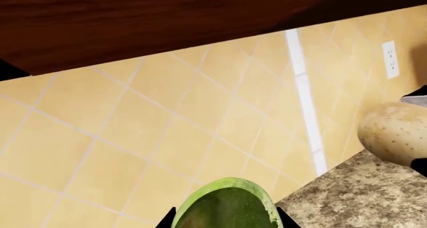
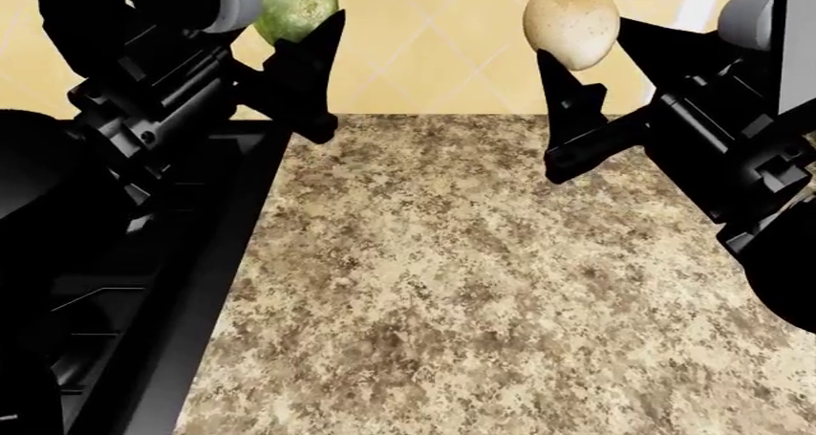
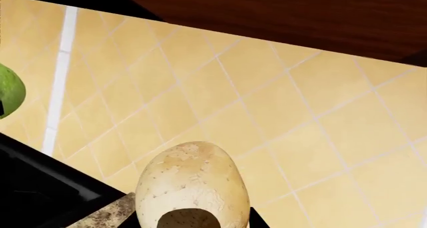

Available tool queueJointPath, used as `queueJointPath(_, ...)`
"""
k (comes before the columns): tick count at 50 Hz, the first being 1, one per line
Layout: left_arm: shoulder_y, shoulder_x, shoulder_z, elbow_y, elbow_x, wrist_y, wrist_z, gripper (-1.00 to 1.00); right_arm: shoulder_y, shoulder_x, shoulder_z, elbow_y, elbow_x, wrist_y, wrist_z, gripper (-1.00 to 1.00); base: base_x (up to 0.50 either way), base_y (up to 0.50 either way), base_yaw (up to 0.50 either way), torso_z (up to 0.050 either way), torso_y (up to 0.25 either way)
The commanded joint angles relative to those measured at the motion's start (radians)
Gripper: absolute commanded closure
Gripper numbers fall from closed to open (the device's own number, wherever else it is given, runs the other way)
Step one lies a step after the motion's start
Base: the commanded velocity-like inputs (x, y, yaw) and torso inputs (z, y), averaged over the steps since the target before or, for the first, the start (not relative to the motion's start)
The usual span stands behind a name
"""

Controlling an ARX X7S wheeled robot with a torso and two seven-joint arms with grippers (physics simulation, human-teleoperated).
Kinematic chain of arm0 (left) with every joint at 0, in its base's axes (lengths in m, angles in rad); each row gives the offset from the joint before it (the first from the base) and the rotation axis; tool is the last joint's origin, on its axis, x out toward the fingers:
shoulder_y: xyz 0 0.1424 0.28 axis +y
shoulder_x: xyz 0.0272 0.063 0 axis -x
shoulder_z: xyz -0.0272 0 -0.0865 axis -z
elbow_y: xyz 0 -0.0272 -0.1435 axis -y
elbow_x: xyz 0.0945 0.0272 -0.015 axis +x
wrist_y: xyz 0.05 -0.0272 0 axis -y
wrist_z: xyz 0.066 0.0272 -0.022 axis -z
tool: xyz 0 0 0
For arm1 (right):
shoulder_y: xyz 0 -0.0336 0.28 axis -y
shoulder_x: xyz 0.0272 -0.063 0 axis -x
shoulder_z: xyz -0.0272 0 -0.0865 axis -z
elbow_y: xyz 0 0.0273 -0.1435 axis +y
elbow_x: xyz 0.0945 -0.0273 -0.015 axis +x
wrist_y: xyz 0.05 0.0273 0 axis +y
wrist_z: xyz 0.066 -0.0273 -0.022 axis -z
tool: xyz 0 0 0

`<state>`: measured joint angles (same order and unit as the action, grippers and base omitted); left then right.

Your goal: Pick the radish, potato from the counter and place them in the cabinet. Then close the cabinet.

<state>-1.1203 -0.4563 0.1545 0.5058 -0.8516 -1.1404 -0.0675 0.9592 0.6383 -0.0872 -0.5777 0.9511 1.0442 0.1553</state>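
Both arms raised, reaching forward side by side, well apart. Left hand clamped on radish, one black pointed finger visible beside it. Right hand clamped on potato, fingers either side. Both held clear above bench, wrists angled upward.

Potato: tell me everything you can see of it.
The potato is a smooth pale tan oval with fine brown speckles and a dark hollow at one end, seen in the right wrist view. It is held upright in the right gripper, shut on its lower part, lifted off the counter in front of the yellow tiled wall. Only the fingers touch it; the radish is apart.
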Motion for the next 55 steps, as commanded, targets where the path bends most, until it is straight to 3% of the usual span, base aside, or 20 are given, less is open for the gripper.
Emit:
queueJointPath(1, -0.001, 0.002, -0.007, 0.006, -0.014, 0.002, -0.017, 1.00, 0.013, -0.005, -0.002, 0.000, -0.008, -0.002, -0.003, 1.00, 0.00, 0.00, 0.00, 0.000, 0.000)
queueJointPath(37, 0.039, -0.020, -0.007, 0.042, -0.038, 0.011, -0.030, 1.00, 0.022, -0.006, -0.003, -0.057, 0.024, -0.005, 0.019, 1.00, 0.06, -0.01, 0.00, 0.000, 0.000)
queueJointPath(55, 0.053, -0.034, -0.026, 0.059, -0.056, 0.015, -0.041, 1.00, 0.231, -0.068, -0.025, -0.139, -0.010, 0.012, 0.143, 1.00, 0.00, 0.00, 0.00, 0.000, 0.001)
